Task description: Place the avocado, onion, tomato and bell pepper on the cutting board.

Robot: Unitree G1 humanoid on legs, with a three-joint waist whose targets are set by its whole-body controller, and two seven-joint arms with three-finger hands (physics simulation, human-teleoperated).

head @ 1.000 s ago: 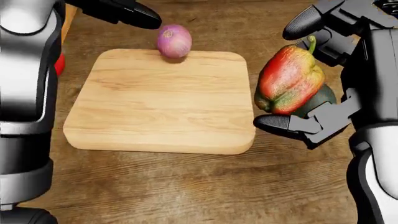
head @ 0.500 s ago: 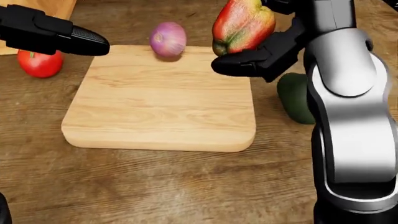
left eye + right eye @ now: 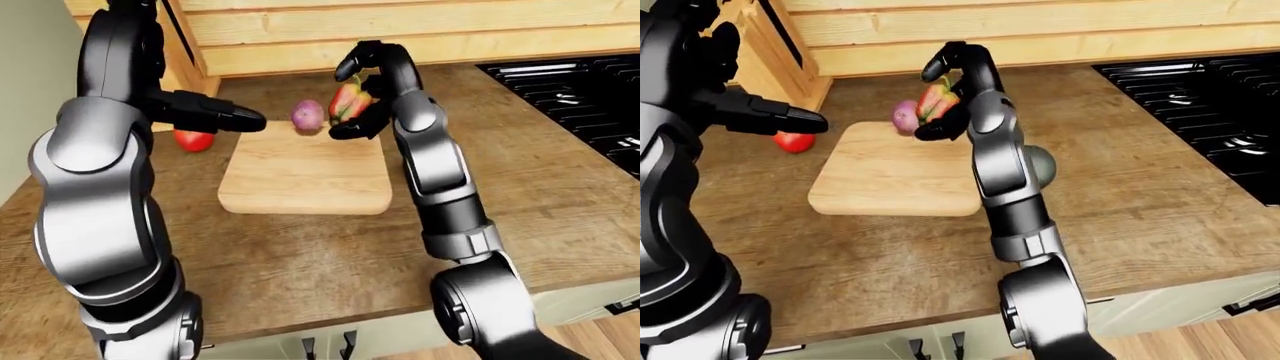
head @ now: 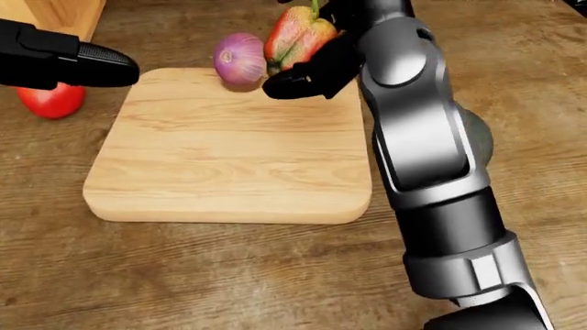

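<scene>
A wooden cutting board (image 4: 220, 158) lies mid-counter in the head view. A purple onion (image 4: 240, 58) rests on its top edge. My right hand (image 4: 305, 49) is shut on the red-green bell pepper (image 4: 295, 33), held just above the board's top right part, close beside the onion. The avocado (image 3: 1041, 166) lies on the counter right of the board, mostly hidden behind my right forearm. A red tomato (image 4: 47, 100) sits left of the board. My left hand (image 4: 110, 67) hovers open over the board's top left corner, near the tomato, holding nothing.
A wooden knife block (image 3: 182, 46) stands at the upper left against the plank wall. A black stove (image 3: 585, 90) fills the right of the counter. The counter's near edge (image 3: 400, 319) runs along the bottom, with cabinet fronts below.
My right hand has carried the bell pepper left and up the view, from beside the board to over its top edge by the onion. The left hand has drifted left.
</scene>
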